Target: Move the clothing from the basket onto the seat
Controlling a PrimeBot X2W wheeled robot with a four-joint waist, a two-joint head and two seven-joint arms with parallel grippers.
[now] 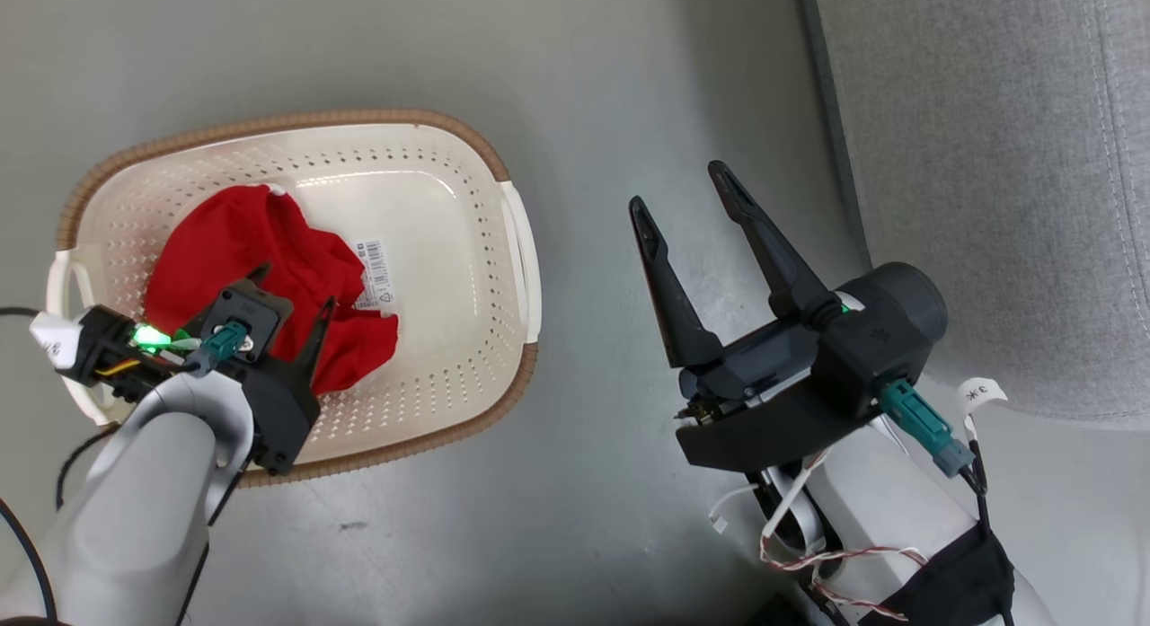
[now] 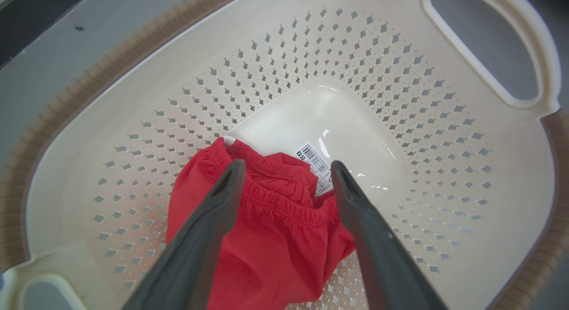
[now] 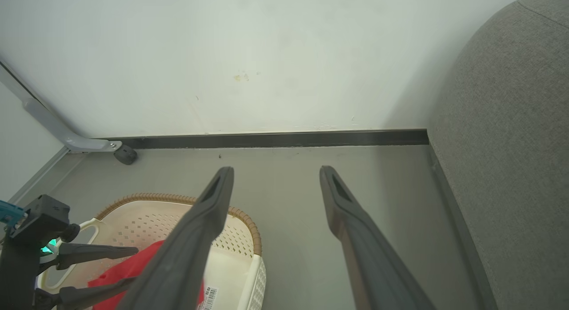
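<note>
We are finding the left gripper released, jaws spread over the clothing bunched at the left end of the basket. Risk: a shallow pinch slipping, or the fingers snagging and dragging the basket. The right gripper, also released, is hanging over the floor between basket and seat.

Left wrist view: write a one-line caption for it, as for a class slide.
Open left gripper poised over the red clothing in the cream perforated basket, beside a barcode sticker.
</note>
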